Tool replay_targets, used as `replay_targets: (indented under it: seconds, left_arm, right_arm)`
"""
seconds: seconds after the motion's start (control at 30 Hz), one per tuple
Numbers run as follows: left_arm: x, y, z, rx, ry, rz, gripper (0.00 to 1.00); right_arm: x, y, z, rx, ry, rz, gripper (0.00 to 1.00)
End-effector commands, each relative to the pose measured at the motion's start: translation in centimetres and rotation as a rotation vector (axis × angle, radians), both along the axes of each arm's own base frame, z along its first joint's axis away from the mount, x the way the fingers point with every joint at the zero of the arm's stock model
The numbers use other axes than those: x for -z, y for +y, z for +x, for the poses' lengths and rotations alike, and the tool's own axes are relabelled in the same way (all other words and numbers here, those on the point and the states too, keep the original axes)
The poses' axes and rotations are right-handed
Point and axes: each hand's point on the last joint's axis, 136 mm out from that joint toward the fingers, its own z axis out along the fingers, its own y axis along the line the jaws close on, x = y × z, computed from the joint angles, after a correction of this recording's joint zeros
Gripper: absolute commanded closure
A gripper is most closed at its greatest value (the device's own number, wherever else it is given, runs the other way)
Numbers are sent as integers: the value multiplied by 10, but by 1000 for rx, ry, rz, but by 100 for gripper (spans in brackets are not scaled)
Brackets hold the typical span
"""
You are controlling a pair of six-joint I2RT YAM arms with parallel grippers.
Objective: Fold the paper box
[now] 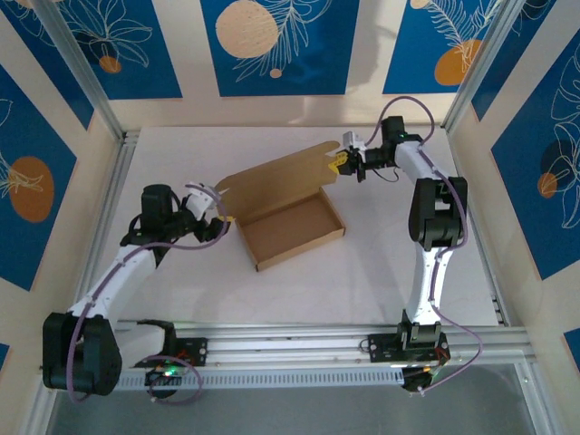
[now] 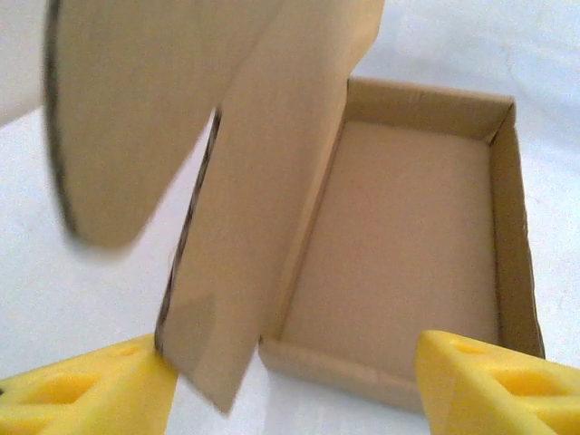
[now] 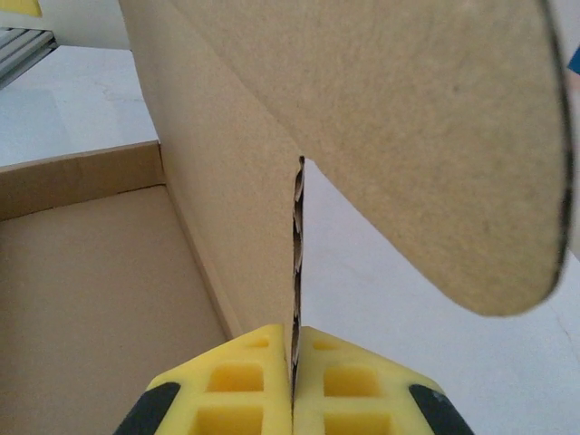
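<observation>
paper box | rounded flap blurred (left wrist) | lid top cropped

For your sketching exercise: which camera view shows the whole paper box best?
Top external: the paper box shows whole, tray and raised lid. Left wrist crops it to tray interior and lid; right wrist, to lid and part of the tray.

Bright, even light; soft close-up blur

paper box: 1 | robot arms: 2 | yellow fingers: 4 | white table: 1
</observation>
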Motion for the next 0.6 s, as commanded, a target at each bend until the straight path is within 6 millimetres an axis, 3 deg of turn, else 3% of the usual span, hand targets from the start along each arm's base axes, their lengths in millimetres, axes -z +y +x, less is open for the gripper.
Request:
replay_targets:
  seconds: [0.0,0.33,0.4,0.57]
  left_arm:
    - [0,5,14,-27,-16,-15,33]
    - [-2,-4,49,10,-6,-44,37]
    - [-1,-6,53,20,-4,-43,44]
    - [3,-8,58,29,-1,-52,74]
  right_arm:
    - [6,0,-6,-14,37,46,100]
    - [6,7,-9,-26,37,42,100]
    - [8,9,-10,-27,41,40,100]
    - [13,10,-10,-25,43,30,100]
